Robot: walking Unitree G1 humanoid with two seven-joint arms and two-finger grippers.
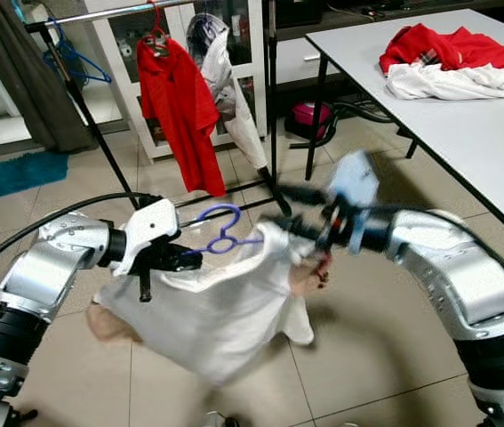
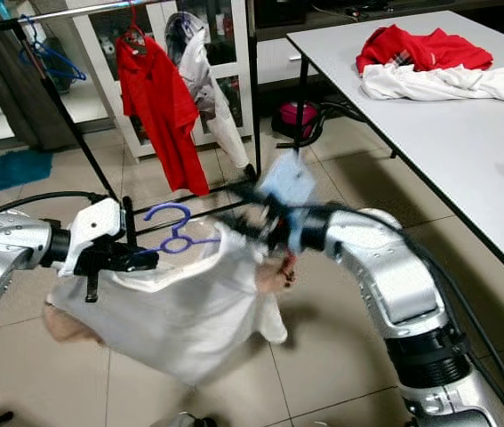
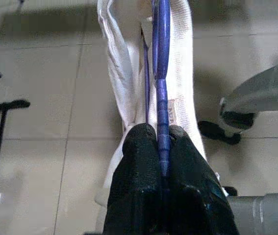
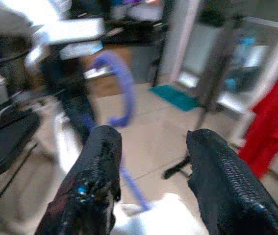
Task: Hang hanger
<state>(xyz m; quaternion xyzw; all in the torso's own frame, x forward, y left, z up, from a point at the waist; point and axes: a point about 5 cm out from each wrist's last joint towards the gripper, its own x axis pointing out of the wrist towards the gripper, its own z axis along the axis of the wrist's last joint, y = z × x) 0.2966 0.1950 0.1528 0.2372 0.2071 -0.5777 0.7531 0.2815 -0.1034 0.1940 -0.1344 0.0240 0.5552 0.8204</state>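
The left pincer (image 3: 161, 147) is clamping the thin purple plastic hanger (image 1: 223, 233) that is carrying one white cotton shirt (image 1: 207, 311); the right pincer (image 4: 153, 166) is standing open beside it. Hanging is not yet done: the metal clothes rail (image 1: 100, 15), holding one red shirt (image 1: 179, 111), one white garment (image 1: 225, 80) and blue hangers (image 1: 74, 58), is well apart.

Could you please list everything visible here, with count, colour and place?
hanger: one, purple, inside white shirt, pinched by left hand
white shirt: one, hanging on hanger
rack: one, black, ahead
red shirt: one, on rack
pale garment: one, beside red shirt
blue hangers: on rack
table: one, white, robot's right
clothes: red and white, on table
mat: teal, floor
left hand: shut on hanger
right hand: open, blurred, near shirt
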